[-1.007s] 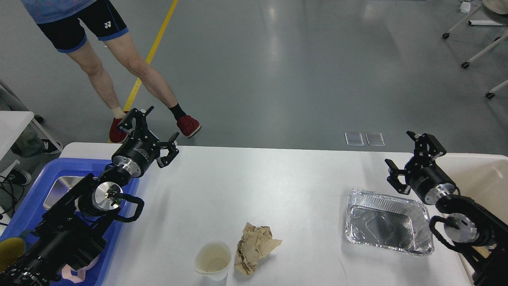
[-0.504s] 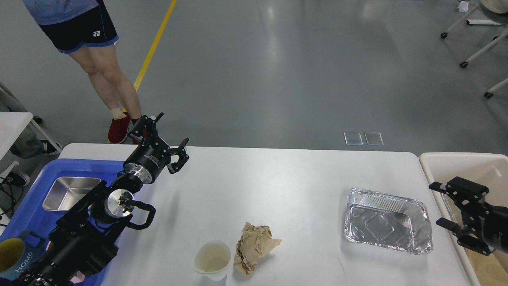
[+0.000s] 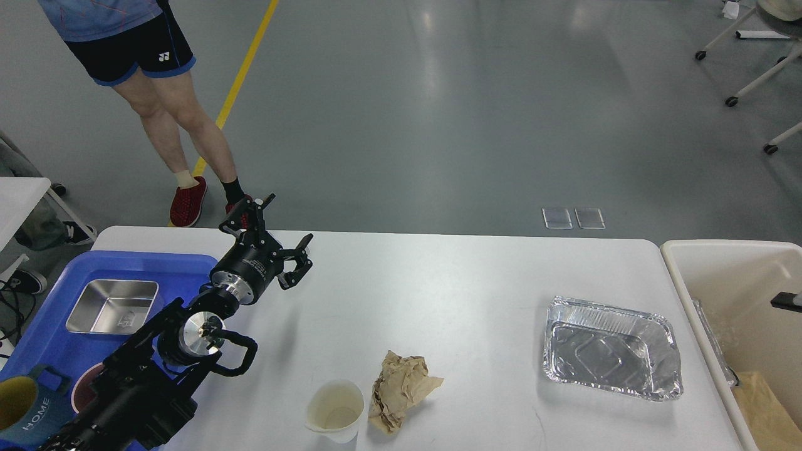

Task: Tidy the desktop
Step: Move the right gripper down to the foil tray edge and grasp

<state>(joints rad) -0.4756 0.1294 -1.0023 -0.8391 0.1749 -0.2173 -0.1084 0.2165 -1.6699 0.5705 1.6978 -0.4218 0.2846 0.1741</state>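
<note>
Reaching over the desktop (image 3: 451, 294), the left claw (image 3: 276, 241) hangs with its fingers spread wide, holding nothing. Below and to its right sit a paper cup (image 3: 336, 410) and crumpled paper (image 3: 401, 389). Come straight down, then squeeze gently.

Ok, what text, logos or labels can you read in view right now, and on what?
"HOME": on the blue mug at the tray's near corner.
Small white logo on the person's black shorts: a brand mark, no letters readable.
Print on the left gripper body: too small to read.
Nothing else is readable.
</note>
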